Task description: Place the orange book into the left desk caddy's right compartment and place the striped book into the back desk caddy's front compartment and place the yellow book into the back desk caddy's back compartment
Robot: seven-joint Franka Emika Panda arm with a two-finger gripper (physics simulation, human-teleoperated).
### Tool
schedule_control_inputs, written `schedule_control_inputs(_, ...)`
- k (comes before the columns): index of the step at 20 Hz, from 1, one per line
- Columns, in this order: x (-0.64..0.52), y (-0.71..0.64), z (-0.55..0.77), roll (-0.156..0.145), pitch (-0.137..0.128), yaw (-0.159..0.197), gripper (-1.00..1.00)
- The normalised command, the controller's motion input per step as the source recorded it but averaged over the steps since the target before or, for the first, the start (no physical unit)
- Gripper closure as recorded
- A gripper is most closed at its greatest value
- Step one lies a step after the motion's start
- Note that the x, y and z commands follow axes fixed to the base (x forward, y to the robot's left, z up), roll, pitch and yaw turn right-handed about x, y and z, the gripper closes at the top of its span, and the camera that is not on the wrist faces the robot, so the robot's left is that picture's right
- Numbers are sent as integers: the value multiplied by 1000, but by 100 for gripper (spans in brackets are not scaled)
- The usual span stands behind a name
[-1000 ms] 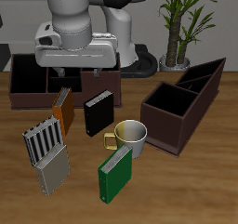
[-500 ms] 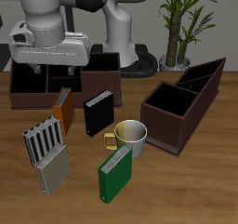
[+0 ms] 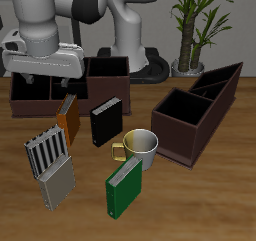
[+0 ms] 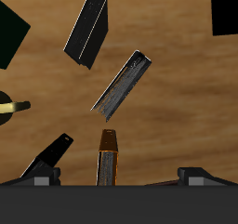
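A wooden table (image 3: 215,200) with a potted plant (image 3: 195,25) behind it. The gripper (image 3: 43,83) hangs over the back desk caddy (image 3: 30,93), fingers apart, holding nothing. The orange book (image 3: 67,116) stands just before that caddy, the striped book (image 3: 46,153) nearer the front, the yellow book (image 3: 57,188) beside it

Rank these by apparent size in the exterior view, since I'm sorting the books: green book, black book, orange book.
1. green book, though it lies nearest the camera
2. black book, close to the green one
3. orange book, clearly smallest and partly hidden
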Motion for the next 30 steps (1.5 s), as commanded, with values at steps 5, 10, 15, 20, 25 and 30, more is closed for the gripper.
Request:
schedule_control_inputs(5,-440,-59,-282,-54,-160,17,-100)
schedule_control_inputs(10,-246,17,-220,-18,-92,-7,-100)
schedule_control_inputs(15,-145,207,-184,-13,-64,15,-100)
schedule_control_inputs(20,30,51,-117,-7,-16,-1,-100)
schedule_control_inputs(25,-36,-42,-156,-17,-10,2,-100)
schedule_control_inputs(30,-17,-3,-270,1,24,17,-100)
